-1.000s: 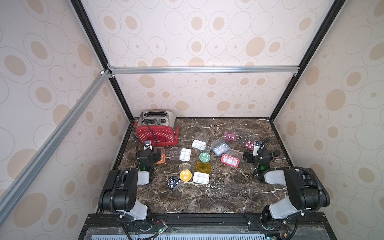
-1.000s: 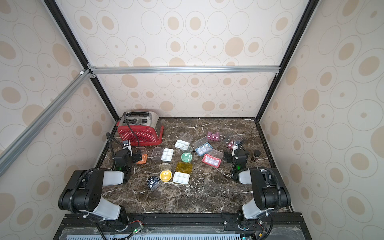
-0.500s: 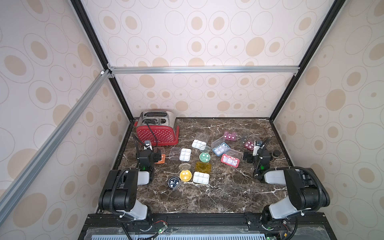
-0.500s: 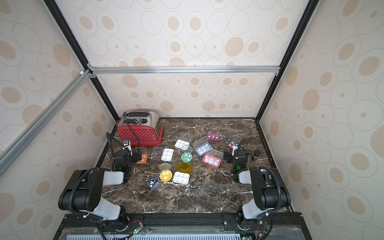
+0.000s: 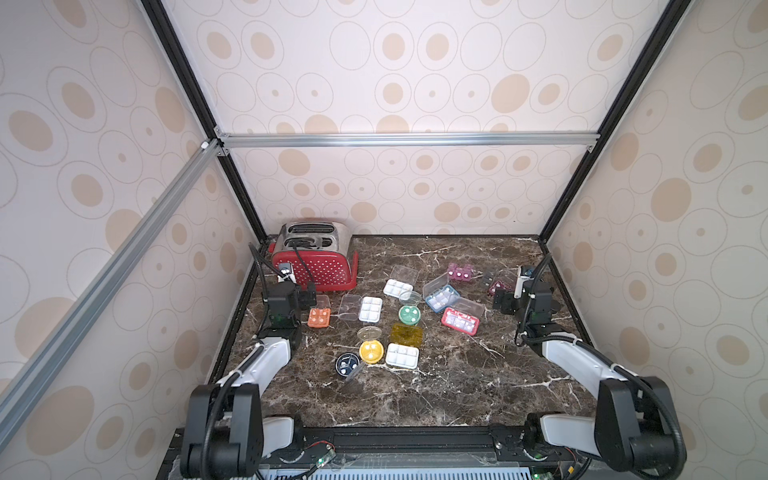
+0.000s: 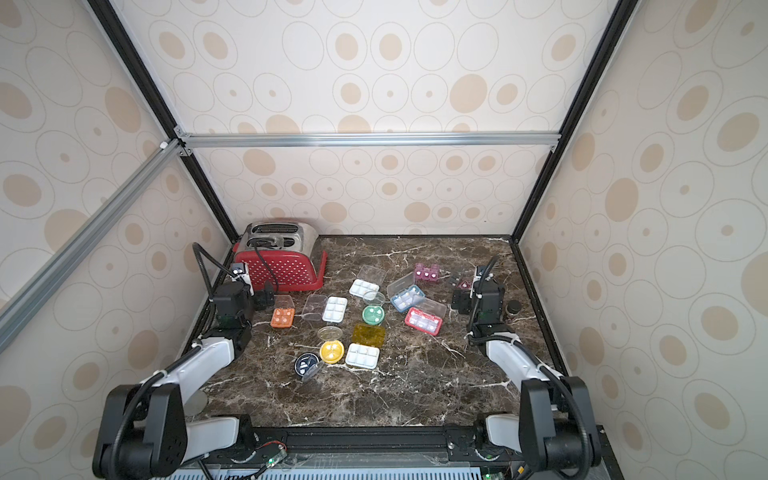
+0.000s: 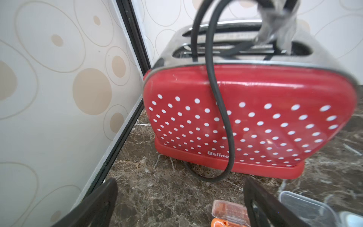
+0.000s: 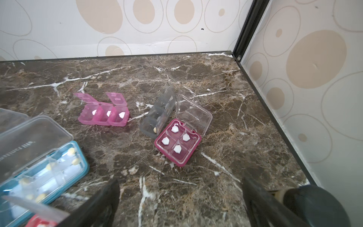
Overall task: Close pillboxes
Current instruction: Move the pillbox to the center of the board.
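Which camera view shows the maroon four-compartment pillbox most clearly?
The right wrist view: the maroon pillbox is close and unblocked, its clear lid raised, one white pill in each of four compartments. In both top views it is tiny, its details unclear. The left wrist view does not show it.

Enclosure, three-sided.

- Back wall (image 5: pixel 395 83): cream covering printed with tan ovals and thin ringed outlines in mixed sizes; matt.
- Left wall (image 5: pixel 83 166), right wall (image 5: pixel 685 208): same covering.
- Black corner posts (image 5: pixel 182 70): two, one at each rear corner, standing on the table's far corners.
- Aluminium crossbar (image 5: pixel 407 139): silver, level, spans the back wall from post to post.
- Aluminium rail (image 5: pixel 108 274): silver, runs forward from the crossbar's left end along the left wall.
- Table (image 5: pixel 415 395): dark brown marble pattern, white and rust veins, slight gloss; reaches wall to wall.
- Black strip (image 8: pixel 278 125): edges the table where it meets the walls.
- Light: even, soft; shadows faint.
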Available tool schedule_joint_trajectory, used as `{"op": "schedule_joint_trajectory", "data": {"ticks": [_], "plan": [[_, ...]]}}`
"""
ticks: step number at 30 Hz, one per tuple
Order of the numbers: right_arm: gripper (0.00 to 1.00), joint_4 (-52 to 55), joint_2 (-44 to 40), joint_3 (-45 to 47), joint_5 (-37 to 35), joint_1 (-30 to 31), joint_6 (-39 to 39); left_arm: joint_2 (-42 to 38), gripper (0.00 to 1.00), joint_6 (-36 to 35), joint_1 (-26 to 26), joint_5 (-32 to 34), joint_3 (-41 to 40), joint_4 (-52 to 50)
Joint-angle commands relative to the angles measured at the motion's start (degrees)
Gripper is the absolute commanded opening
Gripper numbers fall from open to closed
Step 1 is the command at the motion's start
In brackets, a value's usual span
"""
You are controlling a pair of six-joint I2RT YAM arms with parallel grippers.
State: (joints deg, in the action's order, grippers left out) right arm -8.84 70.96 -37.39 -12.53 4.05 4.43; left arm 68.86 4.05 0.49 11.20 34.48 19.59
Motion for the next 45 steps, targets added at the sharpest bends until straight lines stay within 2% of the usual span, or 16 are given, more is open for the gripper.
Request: {"op": "schedule_joint_trajectory", "data": {"ticks": [1,5,7,8,12,14,16,19,23,25,33,36,39,45], "plan": [[0.99,23.43,-2.96,-5.49,-0.93,2.2,4.35,-6.28,0.99,4.29,-0.98,1.34,5.67,-14.26],[0.99,37.94,-4.15,-11.13,0.42,4.87,10.08,-11.96,0.97,12.88,-5.57,2.95,12.23,-32.91],[1.0,42.48,-4.14,-13.09,0.92,7.88,11.55,-13.42,0.95,20.82,-7.43,-0.66,14.96,-43.58],[0.99,44.6,-4.03,-14.21,0.88,10.19,12.08,-14.63,0.93,23.06,-8.25,-4.25,14.89,-46.7],[0.95,51.51,-1.16,-19.08,2.29,20.94,14.45,-17.36,0.9,28.02,-12.47,-7.38,13.79,-59.89],[0.93,54.27,1.45,-21.44,4.26,25.9,16.17,-16.6,0.9,29.39,-14.47,-9.62,12.56,-62.78],[0.9,55.52,4.07,-23.3,6.26,31.34,17.75,-16.18,0.89,30.88,-17.76,-9.85,10.9,-63.52],[0.85,53.13,7.43,-24.01,10.71,38.31,21.04,-16.24,0.88,32.36,-24.1,-6.34,11.35,-63.7],[0.76,47.8,12.64,-24.18,16.82,41.91,26.33,-11.94,0.87,32.99,-32.16,-3.27,16.14,-65.58],[0.71,44.72,14.35,-24.06,19.13,42.75,28.47,-9.68,0.87,33.63,-34.52,-2.26,16.35,-65.54],[0.58,39.54,18.59,-23.72,20.88,46.1,33.09,-6.9,0.74,38.12,-34.26,0.6,9.36,-56.96],[0.56,37.93,20.8,-23.87,21.35,48.24,34.21,-3.14,0.71,38.64,-32.51,-1.45,8.45,-52.88],[0.52,36.26,22.0,-22.73,21.16,49.22,36.09,-2.03,0.66,39.12,-28.16,-5.13,5.98,-48.41],[0.43,38.84,22.02,-21.31,15.34,47.83,36.81,-2.25,0.58,36.38,-27.36,-5.65,9.21,-51.69]]}}
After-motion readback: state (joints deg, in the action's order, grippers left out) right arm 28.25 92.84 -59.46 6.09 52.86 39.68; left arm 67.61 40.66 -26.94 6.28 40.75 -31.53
